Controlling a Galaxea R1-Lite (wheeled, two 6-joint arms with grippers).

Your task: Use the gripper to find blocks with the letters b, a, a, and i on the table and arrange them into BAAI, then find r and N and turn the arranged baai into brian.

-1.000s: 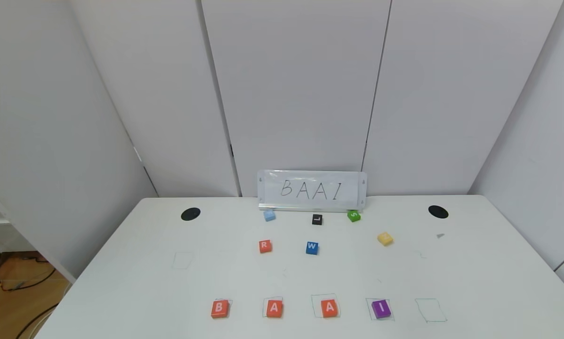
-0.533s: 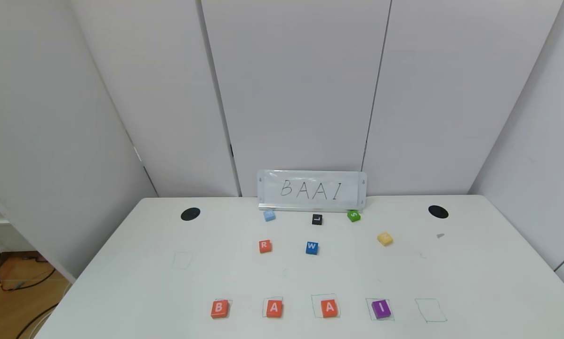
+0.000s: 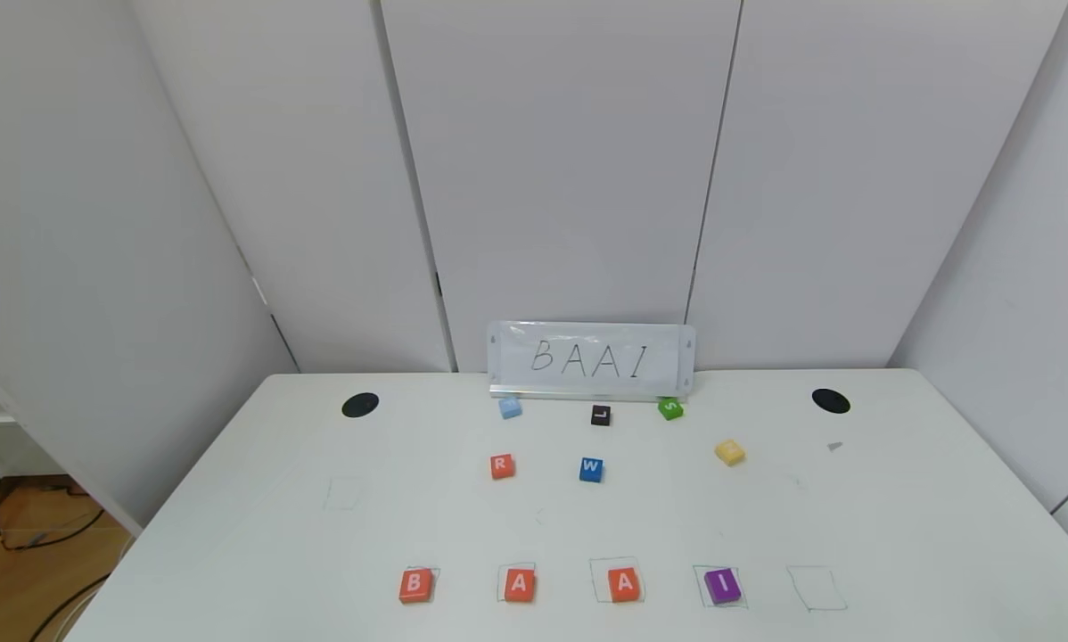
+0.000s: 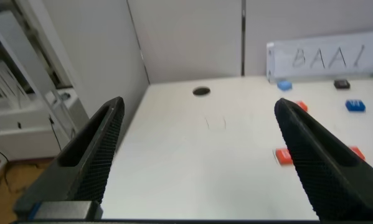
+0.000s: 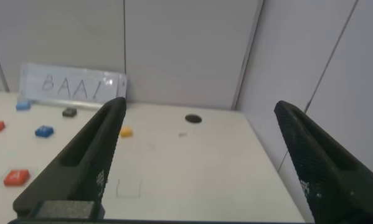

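Left gripper point(image 4: 195, 134): black jaws spread fully wide, holding and touching nothing, poised above the near left part of the large white rectangular table point(image 3: 231, 535). Right gripper point(image 5: 195, 134): jaws likewise fully apart and empty, above the near right part.

Ahead of the left jaws, a row of small flat letter blocks lies along the near edge in thin drawn squares: orange-red B point(image 3: 415, 585), orange-red A point(image 3: 519, 584), second orange-red A point(image 3: 624, 583), purple I point(image 3: 722, 586).

Farther beyond both jaws: orange-red R cube point(image 3: 502, 465), blue W cube point(image 3: 591, 469), black L cube point(image 3: 600, 415), green S cube point(image 3: 670, 408). The white placard point(image 3: 592, 360) at the far edge reads "BAAI".
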